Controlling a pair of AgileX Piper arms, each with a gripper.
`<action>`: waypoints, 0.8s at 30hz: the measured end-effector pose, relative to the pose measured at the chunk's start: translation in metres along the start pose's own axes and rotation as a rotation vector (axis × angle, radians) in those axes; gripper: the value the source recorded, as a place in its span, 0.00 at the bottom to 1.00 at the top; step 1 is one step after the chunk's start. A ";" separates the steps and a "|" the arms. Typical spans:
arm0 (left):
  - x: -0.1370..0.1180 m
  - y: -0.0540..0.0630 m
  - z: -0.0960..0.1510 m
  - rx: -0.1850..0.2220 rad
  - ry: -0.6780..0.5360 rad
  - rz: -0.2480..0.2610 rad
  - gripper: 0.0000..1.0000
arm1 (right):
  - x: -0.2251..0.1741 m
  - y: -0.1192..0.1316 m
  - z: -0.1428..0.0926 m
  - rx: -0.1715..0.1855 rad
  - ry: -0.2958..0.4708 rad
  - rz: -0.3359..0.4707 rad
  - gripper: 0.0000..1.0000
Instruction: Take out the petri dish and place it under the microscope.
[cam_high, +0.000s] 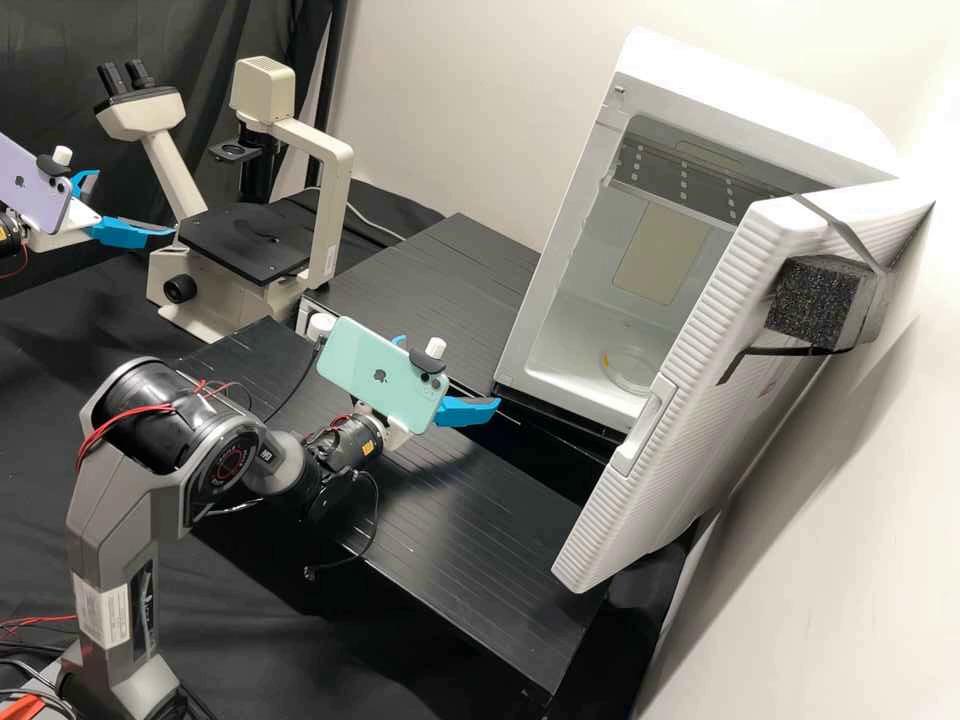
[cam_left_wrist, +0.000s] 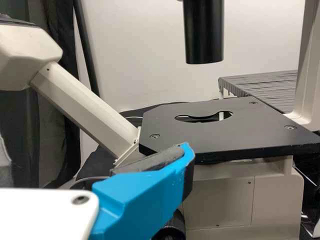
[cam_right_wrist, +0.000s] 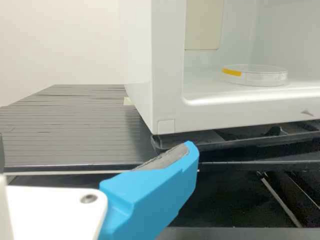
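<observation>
hanging spread and empty, the left gripper (cam_high: 135, 203) is by the microscope (cam_high: 335, 210) at far left, the right gripper (cam_high: 455, 372) near the petri dish (cam_high: 628, 368) in the white cabinet (cam_high: 690, 100), right.

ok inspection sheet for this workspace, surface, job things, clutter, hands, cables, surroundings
surface: black ridged panels
petri dish: flat on the floor inside the white chamber, yellow mark on its side
chamber door: open
microscope: upright, black stage
clutter: dark foam block strapped to the door
left hand: beside the stage, fingers apart
right hand: near the chamber's mouth, fingers apart
cables: red ones along an arm
surroundings: black curtain, pale wall
</observation>
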 end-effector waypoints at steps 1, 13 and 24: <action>0.000 0.000 0.000 0.000 0.000 0.000 1.00 | 0.000 0.000 0.000 0.000 0.000 0.000 1.00; 0.000 0.000 0.000 0.000 0.000 0.000 1.00 | -0.010 0.007 0.010 -0.013 -0.003 0.030 1.00; 0.000 0.000 0.000 0.000 0.000 0.000 1.00 | -0.024 0.058 0.038 0.024 -0.012 0.214 1.00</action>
